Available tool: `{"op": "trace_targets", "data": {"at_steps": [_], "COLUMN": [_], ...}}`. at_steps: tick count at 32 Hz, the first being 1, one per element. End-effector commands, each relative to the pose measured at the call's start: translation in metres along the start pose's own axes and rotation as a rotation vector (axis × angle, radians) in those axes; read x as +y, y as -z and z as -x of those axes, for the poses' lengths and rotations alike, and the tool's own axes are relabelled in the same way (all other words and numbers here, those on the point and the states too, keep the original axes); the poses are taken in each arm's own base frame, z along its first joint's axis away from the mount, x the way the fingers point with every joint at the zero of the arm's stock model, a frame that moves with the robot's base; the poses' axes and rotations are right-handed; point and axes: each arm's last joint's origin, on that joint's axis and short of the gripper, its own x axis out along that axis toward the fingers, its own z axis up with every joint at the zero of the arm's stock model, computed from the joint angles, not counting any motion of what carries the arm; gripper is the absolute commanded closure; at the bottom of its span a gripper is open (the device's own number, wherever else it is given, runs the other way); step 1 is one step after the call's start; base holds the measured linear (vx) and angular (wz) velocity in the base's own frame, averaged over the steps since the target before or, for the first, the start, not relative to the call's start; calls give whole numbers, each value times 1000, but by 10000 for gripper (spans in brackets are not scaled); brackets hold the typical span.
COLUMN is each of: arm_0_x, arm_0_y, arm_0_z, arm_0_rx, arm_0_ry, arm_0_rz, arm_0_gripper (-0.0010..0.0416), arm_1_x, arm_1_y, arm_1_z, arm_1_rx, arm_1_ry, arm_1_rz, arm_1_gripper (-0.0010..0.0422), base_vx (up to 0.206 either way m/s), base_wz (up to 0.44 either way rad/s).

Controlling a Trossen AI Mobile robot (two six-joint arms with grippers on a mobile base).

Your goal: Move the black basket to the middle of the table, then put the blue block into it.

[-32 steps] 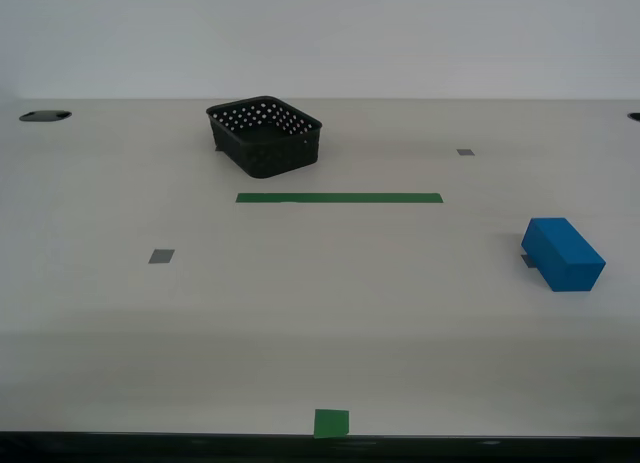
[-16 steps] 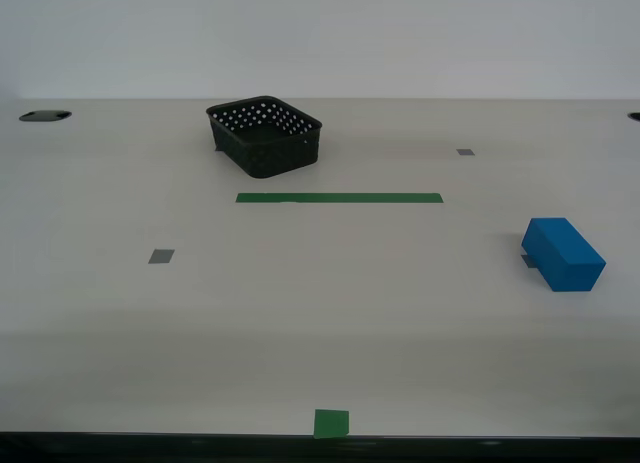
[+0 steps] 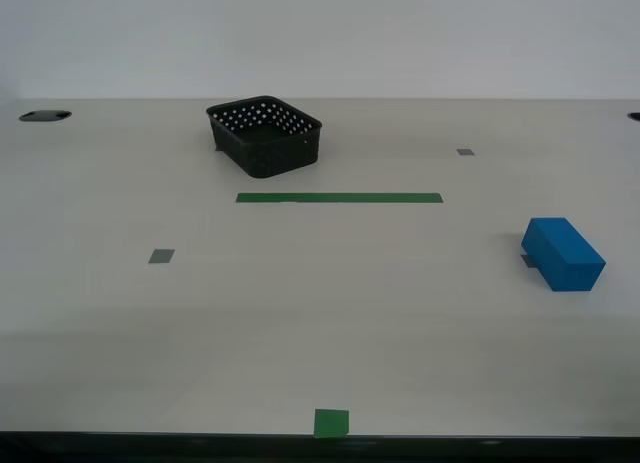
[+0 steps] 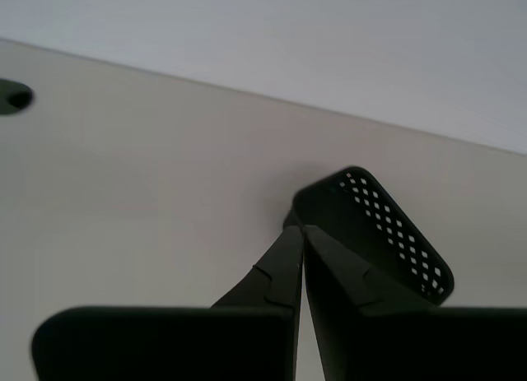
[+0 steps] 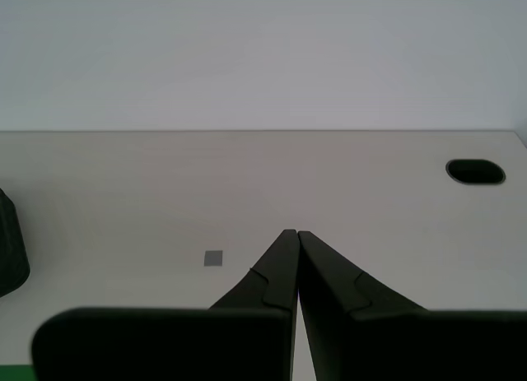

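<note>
The black basket (image 3: 265, 135) stands empty at the far side of the off-white table (image 3: 320, 323), beyond the green tape strip (image 3: 339, 197) and toward the exterior view's left. The blue block (image 3: 563, 253) lies flat on the table at the exterior view's right, apart from the basket. Neither arm shows in the exterior view. My second gripper (image 4: 301, 229) is shut and empty, with the basket (image 4: 375, 229) just beyond its tips. My first gripper (image 5: 292, 233) is shut and empty over bare table; the basket's edge (image 5: 11, 253) shows at the side of its view.
A green square (image 3: 331, 423) marks the near table edge. Small grey squares lie at the exterior view's left (image 3: 161, 255) and far right (image 3: 465, 151); one shows in the first wrist view (image 5: 213, 257). Dark cable holes sit at the far corners (image 3: 44, 115) (image 5: 475, 172).
</note>
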Motion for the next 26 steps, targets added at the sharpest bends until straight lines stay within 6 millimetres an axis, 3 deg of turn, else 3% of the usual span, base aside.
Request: {"op": "trace_targets", "data": {"at_steps": [1,7,13,19,26], "arm_0_x": [0,0,0,0,0], "arm_0_y": [-2,14,21,21,21], "arm_0_z": [5,7,8,8,8], "arm_0_rx": [44,206,278,277,277], "arm_0_ry": [6,11,13,13,12], "arm_0_rz": [-13,-29,-30,-31,-30], "arm_0_gripper": [405,405,405,405,406], "arm_1_x": [3,9,2,-24,-51], "arm_1_y": [3,7,-16,-40,-27], "arm_1_z": [-26,-72,-104,-127,-156], "arm_1_rx": [85,273,382,380,475], "arm_1_ry": [13,-22,69,102,32], "arm_1_rz": [32,74,99,56,45], "arm_1_gripper": [412,412,412,412,382], "base_vx": [0,0,0,0,0], "base_wz": [0,0,0,0,0]}}
